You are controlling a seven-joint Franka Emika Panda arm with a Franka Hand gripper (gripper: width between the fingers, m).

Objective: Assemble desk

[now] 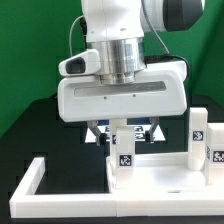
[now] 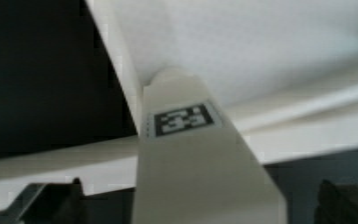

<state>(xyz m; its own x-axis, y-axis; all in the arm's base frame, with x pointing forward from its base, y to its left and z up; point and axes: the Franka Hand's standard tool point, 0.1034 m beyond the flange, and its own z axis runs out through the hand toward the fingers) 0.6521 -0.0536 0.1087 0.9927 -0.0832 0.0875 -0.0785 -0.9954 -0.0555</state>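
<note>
The white tabletop panel (image 1: 160, 183) lies flat at the front, and it fills the pale area of the wrist view (image 2: 247, 45). A white blocky leg (image 1: 122, 150) with a black-and-white tag stands upright on it, directly under my hand, and it runs up the middle of the wrist view (image 2: 194, 150). My gripper (image 1: 124, 134) is open, with one finger on each side of this leg. In the wrist view its dark fingers (image 2: 48, 203) stand apart from the leg with gaps showing. Two more tagged legs (image 1: 198, 135) stand upright at the exterior view's right.
A white border rail (image 1: 25, 185) bends round the exterior view's lower left corner. The table top is black. A green wall is behind. My large white hand body (image 1: 120, 95) hides the middle of the scene.
</note>
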